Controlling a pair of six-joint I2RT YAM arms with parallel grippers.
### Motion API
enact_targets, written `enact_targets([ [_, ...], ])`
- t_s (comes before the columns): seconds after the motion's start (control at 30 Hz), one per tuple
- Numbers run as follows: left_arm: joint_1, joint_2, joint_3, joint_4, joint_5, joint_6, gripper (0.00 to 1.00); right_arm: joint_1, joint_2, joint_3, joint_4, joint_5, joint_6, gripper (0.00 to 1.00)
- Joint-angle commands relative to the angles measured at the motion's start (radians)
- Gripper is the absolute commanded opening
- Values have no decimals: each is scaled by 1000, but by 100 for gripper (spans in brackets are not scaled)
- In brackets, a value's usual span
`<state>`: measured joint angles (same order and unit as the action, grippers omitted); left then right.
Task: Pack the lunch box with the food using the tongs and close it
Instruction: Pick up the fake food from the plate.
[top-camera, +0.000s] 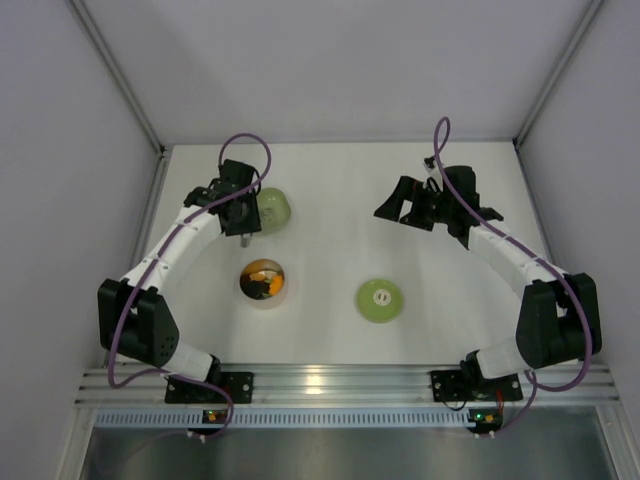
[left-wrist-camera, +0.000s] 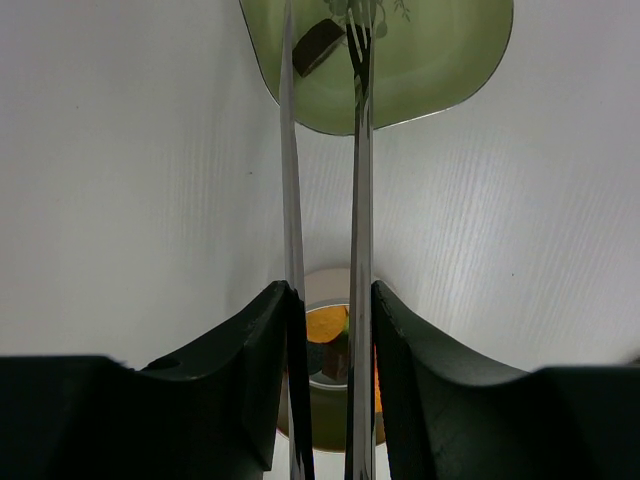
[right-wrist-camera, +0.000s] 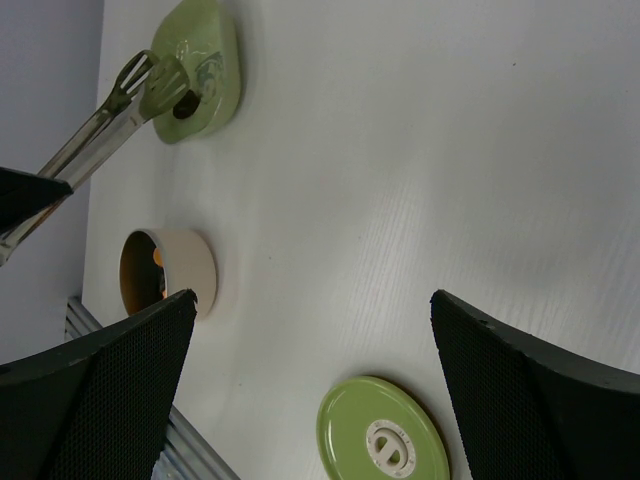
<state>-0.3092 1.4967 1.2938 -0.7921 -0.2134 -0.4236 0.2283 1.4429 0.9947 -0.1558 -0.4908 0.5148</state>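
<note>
Between the left fingers (left-wrist-camera: 245, 345) the tongs (left-wrist-camera: 291, 200) are being gripped, squeezed partway, with the two thin arms running close together and straight out from the fingers. The tong tips are reaching over the pale green dish (left-wrist-camera: 430, 80). A dark brown piece (left-wrist-camera: 318, 47) is lying in that dish between the two tips. From the right wrist view the tips (right-wrist-camera: 150, 85) are sitting slightly apart, just beside that piece; can't tell if they are touching it.

The lunch box (top-camera: 264, 282) is standing open on the desk (top-camera: 330, 190), on the near side of the dish and under the left wrist. It is holding food (top-camera: 262, 274), orange and dark pieces, with a bit of yellow-green showing in the left wrist view (left-wrist-camera: 325, 325).

The right fingers (right-wrist-camera: 540, 380) are spread wide open, holding nothing and touching nothing, hanging above the desk on the right side, well apart from the dish and the lunch box. The green lid (top-camera: 380, 300) with its white centre is lying flat on the desk, to the right of the lunch box and apart from it, on the near side of the right fingers.
</note>
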Motion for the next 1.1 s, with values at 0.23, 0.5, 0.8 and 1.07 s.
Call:
enact_targets([
  [0.23, 5, -3, 6, -25, 31, 9, 43, 5, 4, -2, 25, 0, -19, 99],
  [0.5, 4, 7, -21, -16, 49, 6, 43, 5, 8, -1, 25, -2, -21, 100],
  [0.8, 7, 0, -47, -4, 52, 8, 40, 5, 10, -1, 25, 0, -21, 99],
  [1.07, 7, -15, -25, -4, 55, 13, 24, 3, 7, -2, 24, 1, -21, 99],
])
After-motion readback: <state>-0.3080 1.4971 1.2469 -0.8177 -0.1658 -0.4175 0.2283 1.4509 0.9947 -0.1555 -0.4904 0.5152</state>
